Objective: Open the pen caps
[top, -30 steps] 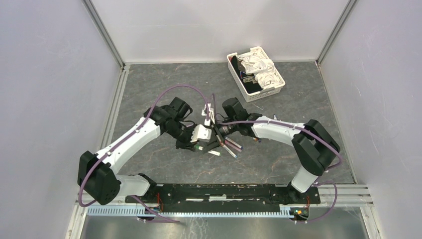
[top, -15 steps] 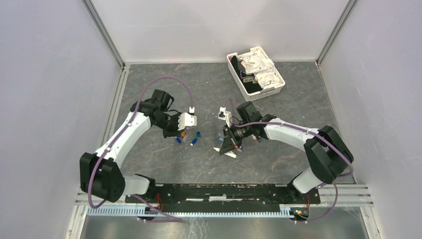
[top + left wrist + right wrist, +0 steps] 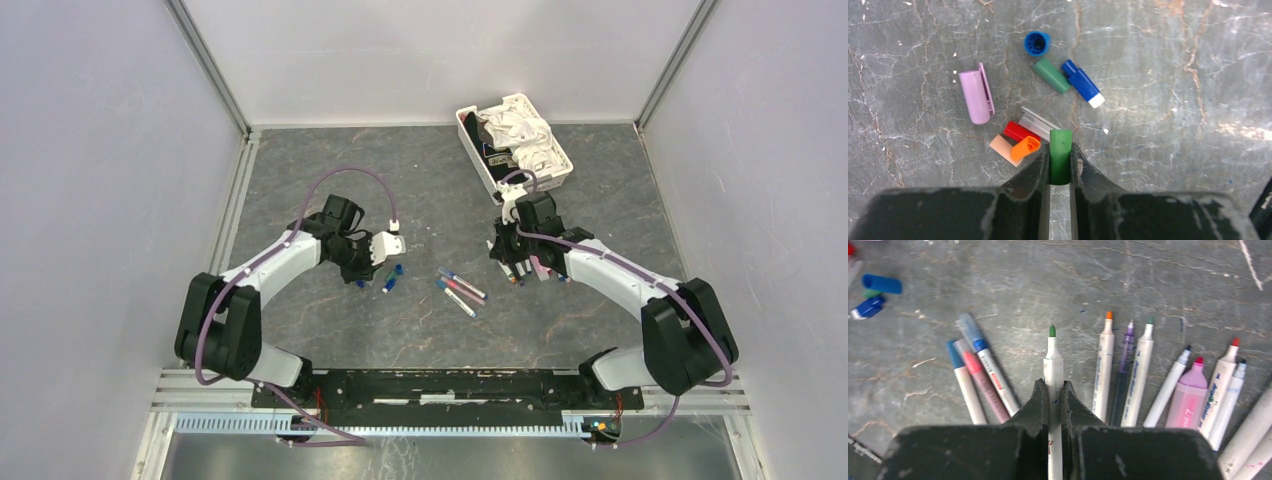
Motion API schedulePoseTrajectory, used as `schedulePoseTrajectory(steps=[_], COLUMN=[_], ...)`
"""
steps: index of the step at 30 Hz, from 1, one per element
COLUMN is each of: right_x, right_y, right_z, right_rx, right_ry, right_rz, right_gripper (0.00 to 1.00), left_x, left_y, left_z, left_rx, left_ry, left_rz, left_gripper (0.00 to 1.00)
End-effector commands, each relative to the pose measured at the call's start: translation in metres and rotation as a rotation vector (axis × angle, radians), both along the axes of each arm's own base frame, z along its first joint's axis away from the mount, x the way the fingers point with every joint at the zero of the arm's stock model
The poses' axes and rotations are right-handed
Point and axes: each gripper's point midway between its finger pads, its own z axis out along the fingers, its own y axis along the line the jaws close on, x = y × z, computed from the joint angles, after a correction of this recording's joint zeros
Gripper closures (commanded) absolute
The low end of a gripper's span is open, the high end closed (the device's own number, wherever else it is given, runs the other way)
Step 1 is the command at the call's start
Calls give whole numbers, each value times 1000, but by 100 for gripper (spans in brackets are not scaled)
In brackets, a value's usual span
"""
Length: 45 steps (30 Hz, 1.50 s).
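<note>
My left gripper [image 3: 1060,150] is shut on a green pen cap [image 3: 1060,142], which sticks out past the fingertips just above the floor. Loose pen caps lie beyond it: orange [image 3: 1026,148], red [image 3: 1018,131], purple [image 3: 976,96], green [image 3: 1051,75] and two blue [image 3: 1083,83]. My right gripper [image 3: 1053,387] is shut on a white pen with a bare green tip [image 3: 1053,357]. A row of several uncapped pens [image 3: 1140,375] lies to its right. Three capped pens [image 3: 978,375] lie to its left. From above, the left gripper [image 3: 385,250] and the right gripper [image 3: 512,252] are well apart.
A white basket [image 3: 470,150] holding cloth stands at the back right, just behind the right arm. Three capped pens [image 3: 460,290] lie mid-floor between the arms. The cap pile [image 3: 390,277] sits by the left gripper. Walls and metal rails enclose the grey mat.
The grippers, together at the centre a second ago, have pulled apart. The left carried the green cap left to the cap pile. The right carried the pen right and back to the uncapped row.
</note>
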Motion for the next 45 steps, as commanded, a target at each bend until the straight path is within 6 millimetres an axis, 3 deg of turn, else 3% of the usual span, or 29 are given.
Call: schedulePoseTrajectory(steps=[1, 8, 11, 16, 21, 24, 25, 28, 29, 30, 33, 37, 40, 42, 45], right_x=[29, 37, 36, 35, 39, 41, 42, 43, 43, 43, 40, 24, 1, -19, -51], right_y=[-19, -2, 6, 8, -12, -19, -21, -22, -20, -17, -6, 20, 39, 54, 69], right_z=[-6, -26, -36, -53, -65, -65, -63, -54, -50, -47, -31, 0, 14, 16, 2], right_rx=[-73, -26, -22, -58, -158, -191, -195, -186, -178, -172, -142, -92, -81, -58, -62], right_ry=[-87, -42, -20, 8, -8, -21, -29, -54, -62, -66, -99, -170, -197, -195, -141], right_rz=[-148, -138, -124, -123, -176, -201, -212, -217, -207, -198, -160, -53, 34, 102, 189], right_gripper=[100, 100, 100, 97, 84, 81, 78, 70, 68, 67, 67, 66, 66, 66, 66], left_x=[21, 24, 26, 33, 37, 37, 37, 40, 41, 42, 46, 56, 72, 82, 93], left_y=[-5, -6, -8, -12, -12, -12, -12, -11, -10, -10, -8, 1, 13, 21, 32], left_z=[-4, -3, 7, 39, 75, 98, 105, 122, 128, 134, 145, 156, 162, 168, 178], left_rx=[-5, -11, -18, -48, -67, -87, -93, -97, -100, -104, -107, -87, -81, -98, -125], left_ry=[-43, -36, -39, -58, -65, -82, -86, -110, -116, -126, -155, -201, -269, -311, -347], left_rz=[81, 100, 109, 138, 179, 195, 203, 229, 238, 242, 268, 318, 390, 429, 513], left_gripper=[73, 53, 49, 48, 47, 46, 35, 32, 28, 13, 4, 0, 0, 0, 0])
